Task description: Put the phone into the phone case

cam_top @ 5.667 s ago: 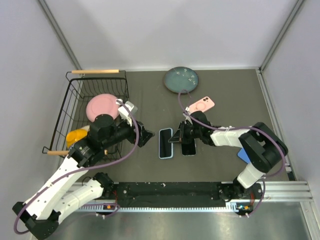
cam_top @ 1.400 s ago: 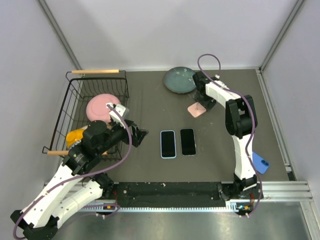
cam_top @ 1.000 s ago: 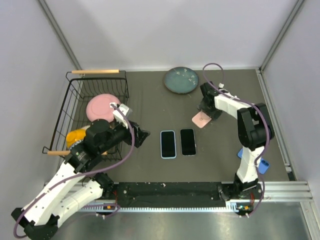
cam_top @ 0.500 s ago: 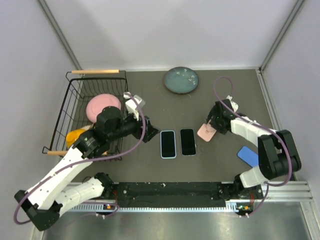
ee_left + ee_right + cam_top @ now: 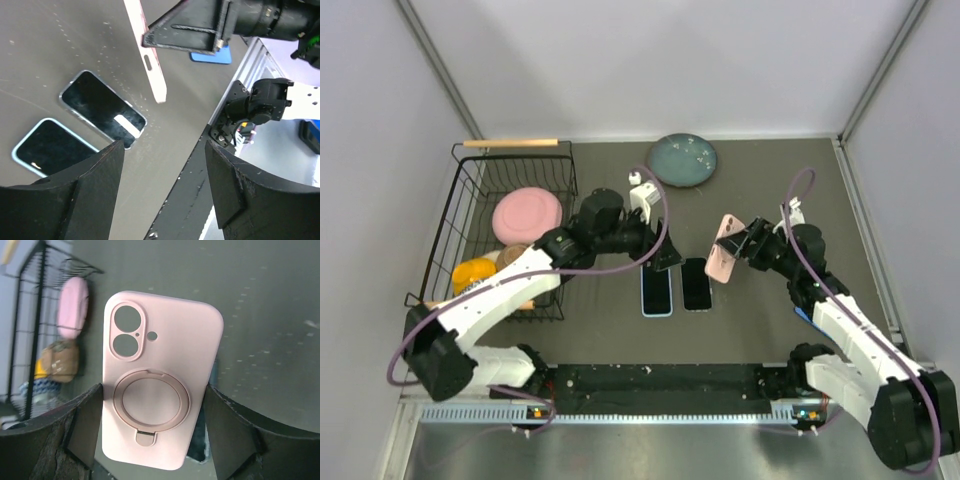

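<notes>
Pink case (image 5: 160,365) fills the right wrist view and hides most of what lies under the right gripper (image 5: 154,410). Only a dark sliver shows past its lower right edge, and I cannot tell what that is. Blue case (image 5: 212,54) is partly cut off by the right gripper's body in the left wrist view and lies mostly under the right forearm from above. Left fingertips are hard to separate from the dark table (image 5: 760,170) in the top view.

Right fingers (image 5: 82,432) clamp the pink case across its long edges, one on each side. Its back faces the wrist camera, ring stand in the middle, camera cut-out at the end away from the fingers. The long axis runs crosswise to the fingers. From the left wrist it appears edge-on, tilted, clear of the table.

Phone (image 5: 102,109) lies flat, screen up, just ahead of the left gripper (image 5: 165,150). It sits between a pale-blue-rimmed phone (image 5: 55,148) and the raised case, parallel to that phone with a narrow gap.

Left fingers (image 5: 75,200) are spread wide, with nothing between them.

Bare table shows between the phone and the right fingers. Wire basket (image 5: 470,215) is well behind the left gripper.
</notes>
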